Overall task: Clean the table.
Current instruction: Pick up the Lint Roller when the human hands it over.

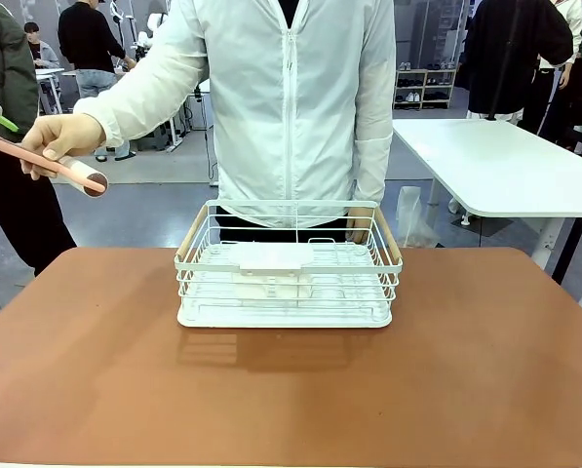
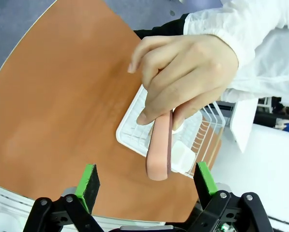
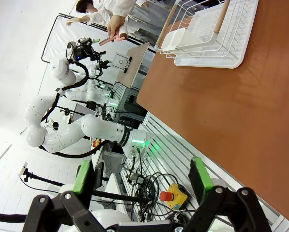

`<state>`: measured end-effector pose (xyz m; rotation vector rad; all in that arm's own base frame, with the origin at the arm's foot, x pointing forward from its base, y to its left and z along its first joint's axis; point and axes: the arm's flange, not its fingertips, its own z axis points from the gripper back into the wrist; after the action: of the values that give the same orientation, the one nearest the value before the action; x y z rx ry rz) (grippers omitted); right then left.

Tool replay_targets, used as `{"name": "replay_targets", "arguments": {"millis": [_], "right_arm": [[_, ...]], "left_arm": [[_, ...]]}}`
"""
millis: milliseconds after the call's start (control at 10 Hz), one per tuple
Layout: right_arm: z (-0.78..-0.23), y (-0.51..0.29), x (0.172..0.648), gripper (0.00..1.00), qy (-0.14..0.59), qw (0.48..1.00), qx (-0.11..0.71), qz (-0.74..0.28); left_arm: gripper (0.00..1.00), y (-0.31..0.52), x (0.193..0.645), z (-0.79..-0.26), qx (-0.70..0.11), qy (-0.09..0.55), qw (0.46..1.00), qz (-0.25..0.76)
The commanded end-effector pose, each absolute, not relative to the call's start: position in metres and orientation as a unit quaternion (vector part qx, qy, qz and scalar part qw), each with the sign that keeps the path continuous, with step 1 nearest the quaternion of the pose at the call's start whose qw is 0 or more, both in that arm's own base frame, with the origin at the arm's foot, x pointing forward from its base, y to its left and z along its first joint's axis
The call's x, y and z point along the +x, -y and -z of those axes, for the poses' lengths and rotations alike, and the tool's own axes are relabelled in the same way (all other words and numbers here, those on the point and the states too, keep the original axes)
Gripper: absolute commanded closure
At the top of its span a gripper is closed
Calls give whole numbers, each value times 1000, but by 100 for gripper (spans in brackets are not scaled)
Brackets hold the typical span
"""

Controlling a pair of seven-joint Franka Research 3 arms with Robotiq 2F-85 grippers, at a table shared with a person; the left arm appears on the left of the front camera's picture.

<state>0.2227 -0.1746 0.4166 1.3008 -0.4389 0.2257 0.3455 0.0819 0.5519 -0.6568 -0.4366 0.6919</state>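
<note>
No text, label, brand, no. or sign can be read in any view; everything is too small or blurred.

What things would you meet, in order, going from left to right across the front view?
The person's hand holding a pink-handled roller → white wire basket on the brown table → white table behind, at the right.
</note>
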Motion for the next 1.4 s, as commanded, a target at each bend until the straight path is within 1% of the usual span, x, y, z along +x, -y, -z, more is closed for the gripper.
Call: {"name": "replay_targets", "arguments": {"millis": [0, 200, 400, 1300], "right_arm": [[-419, 174, 221, 0, 206, 766, 599, -108], [-419, 174, 221, 0, 206, 766, 599, -108], [-419, 174, 221, 0, 206, 766, 599, -108], [-419, 174, 221, 0, 206, 766, 599, -108]], "left_arm": [[0, -72, 349, -551, -337, 211, 846, -354], [0, -67, 354, -546, -345, 204, 850, -341], [0, -68, 360, -543, -356, 203, 843, -349], [0, -75, 373, -534, -361, 196, 837, -361]]}}
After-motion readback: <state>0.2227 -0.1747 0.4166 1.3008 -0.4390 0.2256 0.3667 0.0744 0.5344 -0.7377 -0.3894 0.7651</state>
